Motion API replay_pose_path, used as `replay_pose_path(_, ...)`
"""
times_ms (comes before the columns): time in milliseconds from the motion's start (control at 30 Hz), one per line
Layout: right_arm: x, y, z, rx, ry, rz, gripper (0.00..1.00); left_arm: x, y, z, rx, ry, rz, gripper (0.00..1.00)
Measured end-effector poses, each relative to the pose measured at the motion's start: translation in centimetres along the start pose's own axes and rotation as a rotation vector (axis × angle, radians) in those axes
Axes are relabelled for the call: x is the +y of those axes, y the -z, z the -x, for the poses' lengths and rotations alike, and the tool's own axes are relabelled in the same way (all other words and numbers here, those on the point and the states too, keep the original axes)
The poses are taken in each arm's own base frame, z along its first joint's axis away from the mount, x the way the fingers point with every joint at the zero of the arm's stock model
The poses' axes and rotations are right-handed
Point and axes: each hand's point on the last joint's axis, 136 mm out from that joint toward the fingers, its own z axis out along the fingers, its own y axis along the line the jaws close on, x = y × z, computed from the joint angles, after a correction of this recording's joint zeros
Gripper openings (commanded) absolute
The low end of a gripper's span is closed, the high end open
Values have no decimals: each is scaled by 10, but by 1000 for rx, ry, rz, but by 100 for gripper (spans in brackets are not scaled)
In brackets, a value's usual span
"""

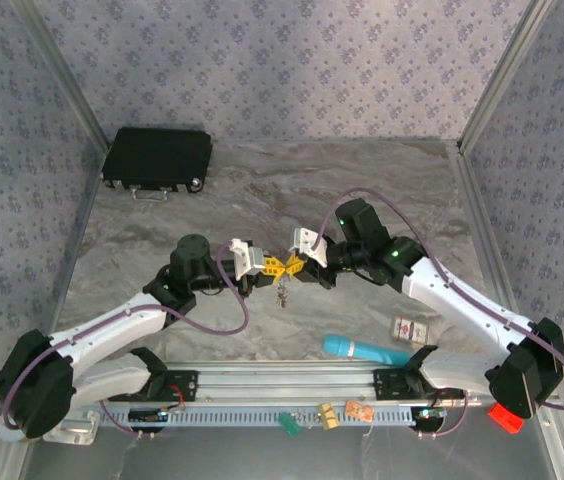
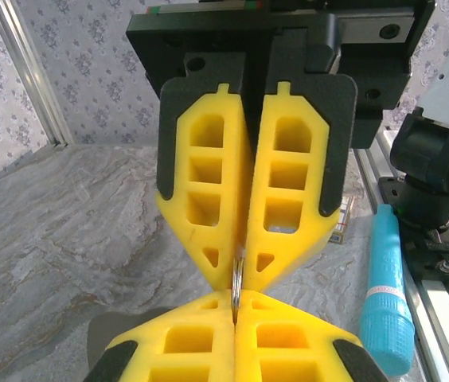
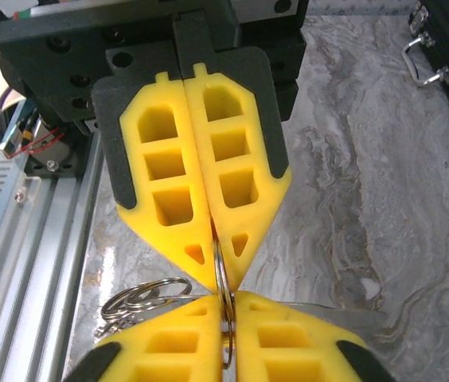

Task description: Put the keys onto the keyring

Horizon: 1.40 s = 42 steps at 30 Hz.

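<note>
Marbled tabletop (image 1: 262, 190), left pincer (image 2: 239, 270) and right pincer (image 3: 221, 274) tip to tip, both pinching keyring (image 3: 224, 304).

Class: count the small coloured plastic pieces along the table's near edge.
4: a small green plastic piece, a tan piece and an orange piece at centre; a red piece at far right. Others may be hidden.

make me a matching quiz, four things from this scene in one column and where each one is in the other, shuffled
Things:
1. black case
2. turquoise cylinder
3. keyring
4. red piece

Places:
a. pinched between the left hand and the right hand
b. far left corner of the table
c. near right corner, past the rail
d. lying on the table just ahead of the rail

Pairs: 1-b, 2-d, 3-a, 4-c
</note>
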Motion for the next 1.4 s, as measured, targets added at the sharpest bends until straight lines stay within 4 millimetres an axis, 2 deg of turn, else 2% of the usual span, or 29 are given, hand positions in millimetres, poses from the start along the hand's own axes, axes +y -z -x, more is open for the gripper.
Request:
replay_pose_path(67,0,0,0,-1,2,0,0,0,0,0,0,0,2,1)
replay_pose_path(167,0,0,1,-2,0,-1,0,1,0,0,1,8,7,23)
replay_pose_path(267,-2,1,-2,16,1,-10,0,6,0,-1,8,5,34,25)
replay_pose_path(500,-12,3,-7,155,65,-52,0,9,1,-7,47,-5,57,22)
replay_pose_path(667,-8,-3,-7,233,120,-32,0,10,0,-4,45,-10,57,21)
replay_pose_path(833,-3,-5,-4,258,155,-26,0,9,0,-5,47,-11,47,11)
replay_pose_path(933,-5,-5,-5,264,156,-33,0,7,-1,-6,49,-12,34,1)
replay_pose_path(967,-5,-5,-5,266,156,-36,4,7,-1,-6,50,-13,34,0)
replay_pose_path(1067,-8,-4,-5,254,148,-50,23,7,-1,-5,47,-15,32,0)
replay_pose_path(1133,-11,-2,-6,225,127,-64,28,7,-1,-5,46,-13,32,0)
replay_pose_path(1267,-15,9,-16,177,54,-93,29,7,0,0,15,-20,38,0)
replay_pose_path(1400,-10,6,-19,142,8,-73,29,5,2,1,-6,-19,41,0)
